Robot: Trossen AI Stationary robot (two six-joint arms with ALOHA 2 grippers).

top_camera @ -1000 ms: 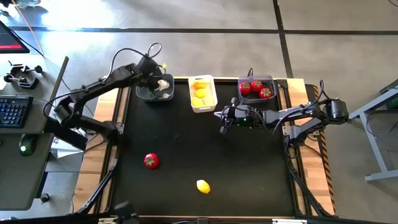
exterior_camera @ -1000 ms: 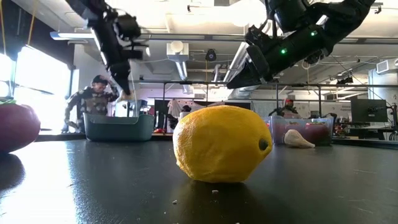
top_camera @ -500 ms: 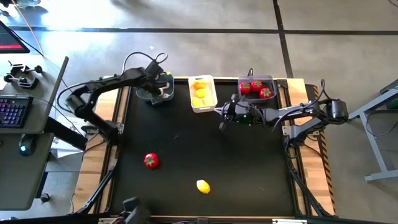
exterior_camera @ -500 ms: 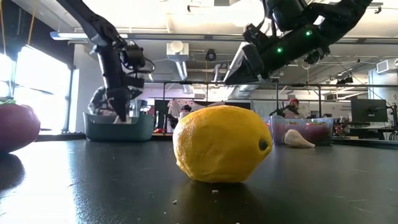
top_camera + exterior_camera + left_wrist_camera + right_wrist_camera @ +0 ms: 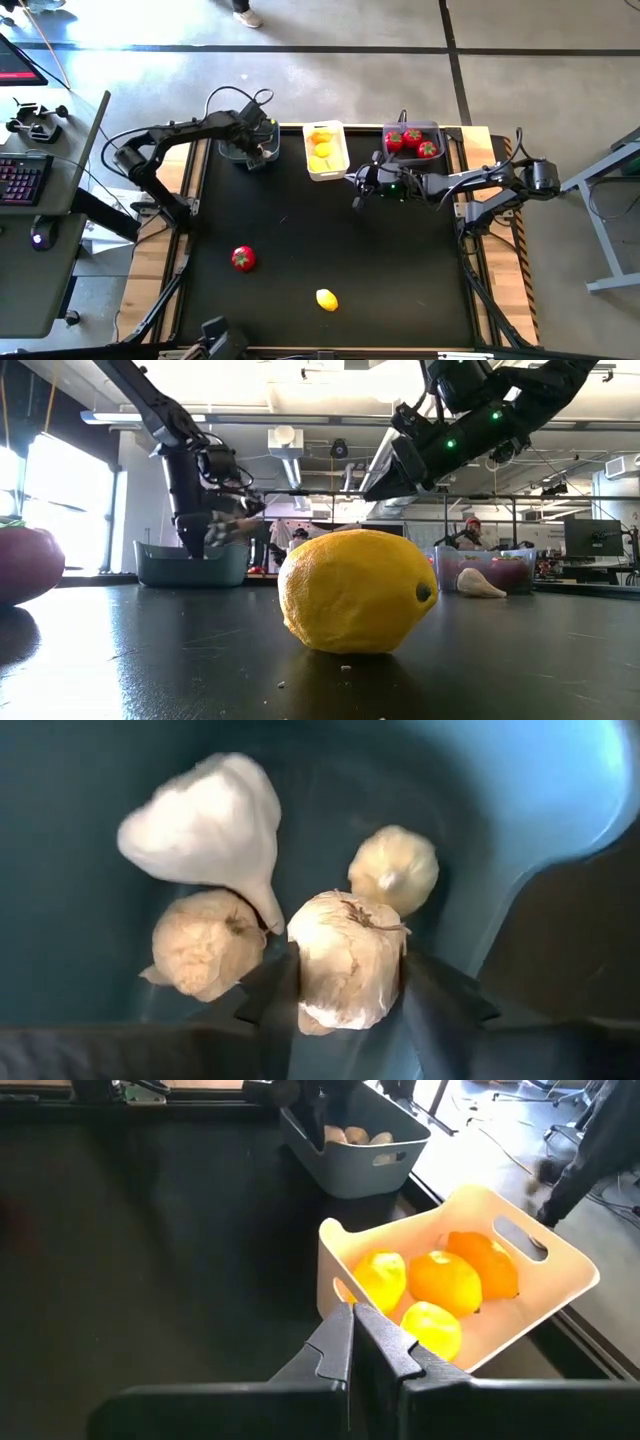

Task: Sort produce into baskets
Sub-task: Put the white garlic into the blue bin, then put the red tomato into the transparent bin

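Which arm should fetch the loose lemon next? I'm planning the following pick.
Probably the right. Its gripper is shut and empty over bare table beside the white basket, while the left gripper is opening to release a garlic bulb inside the grey basket. The lemon lies near the front edge.

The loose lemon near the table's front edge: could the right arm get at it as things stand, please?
Probably yes. The right claw hangs shut and empty beside the white basket, and only bare table lies between it and the lemon. It would need to open first.
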